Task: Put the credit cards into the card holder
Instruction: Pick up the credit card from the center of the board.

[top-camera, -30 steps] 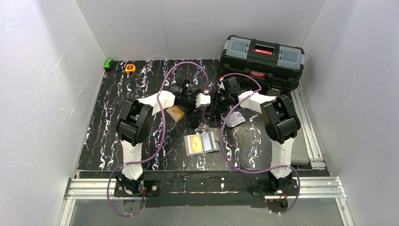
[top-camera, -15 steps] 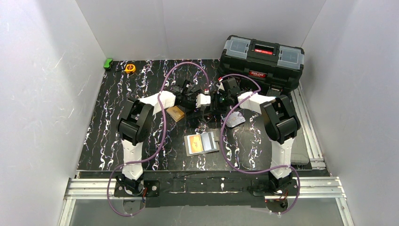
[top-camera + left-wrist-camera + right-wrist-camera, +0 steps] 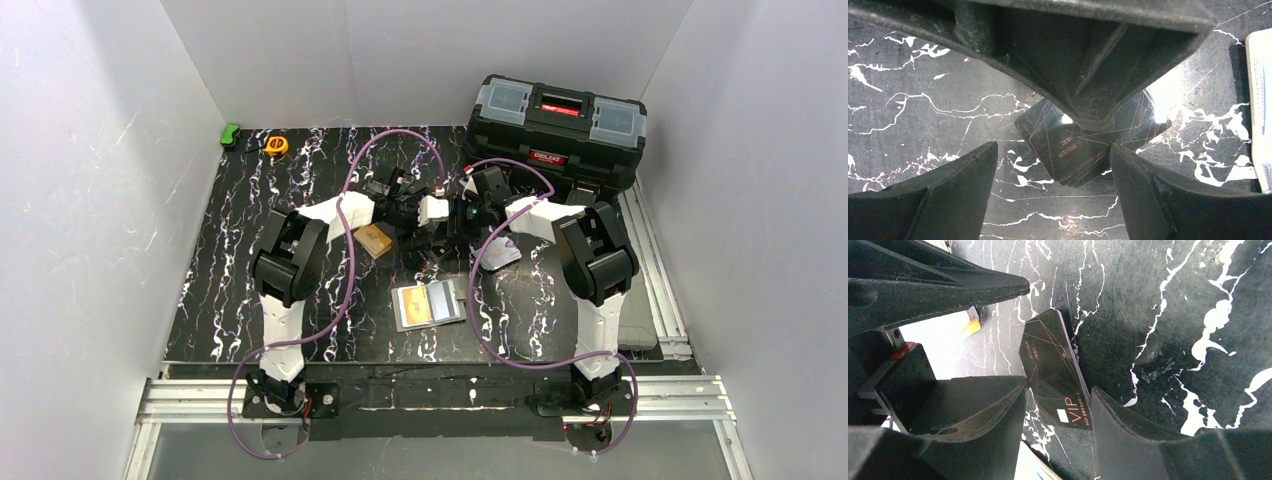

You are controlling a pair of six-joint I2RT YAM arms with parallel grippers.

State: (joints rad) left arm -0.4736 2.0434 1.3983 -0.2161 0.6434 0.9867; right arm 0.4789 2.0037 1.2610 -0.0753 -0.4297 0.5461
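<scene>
The left jaws are standing released astride the dark credit cards (image 3: 1073, 150) on the tabletop (image 3: 923, 110), probably fencing them in, while the right jaws are flanking them, grip unclear

White-and-black arms (image 3: 290, 262), purple cables (image 3: 400, 134)

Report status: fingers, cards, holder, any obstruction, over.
Left fingers open above black cards. Right fingers astride same cards, grip unclear. Card holder lies open, apart. Both crowd one spot.
</scene>
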